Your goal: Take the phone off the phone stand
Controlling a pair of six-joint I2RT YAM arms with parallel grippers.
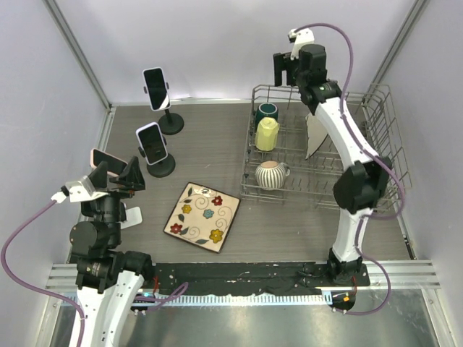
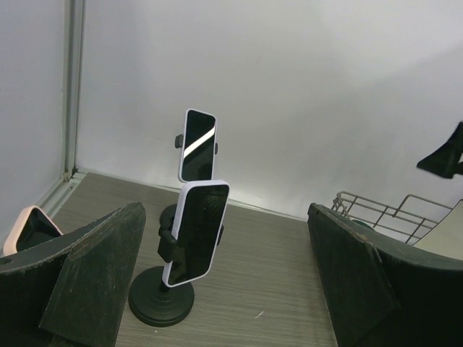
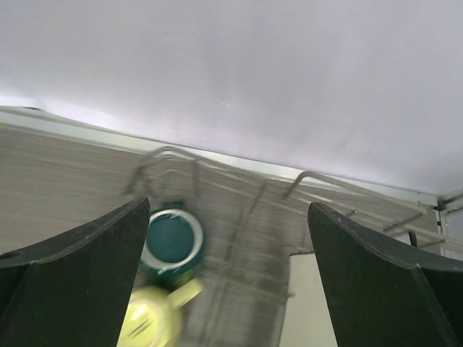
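Observation:
Two white-cased phones stand clamped in black phone stands at the back left. The nearer phone [image 1: 152,142] [image 2: 197,231] leans on its stand [image 1: 160,166] [image 2: 160,296], and the farther phone [image 1: 156,88] [image 2: 197,144] sits higher on the stand [image 1: 171,123] behind it. My left gripper [image 1: 119,176] [image 2: 231,217] is open, a short way in front of the nearer phone and touching nothing. A pink-cased phone [image 1: 101,157] [image 2: 25,228] shows just left of it. My right gripper [image 1: 289,69] [image 3: 228,206] hangs open and empty, high over the dish rack.
A wire dish rack [image 1: 325,144] at the right holds a teal mug [image 1: 266,112] [image 3: 171,241], a yellow mug [image 1: 266,134] [image 3: 148,322], a striped mug [image 1: 270,174] and a white plate [image 1: 316,134]. A floral square plate [image 1: 202,216] lies mid-table. Walls close in the left, the back and the right.

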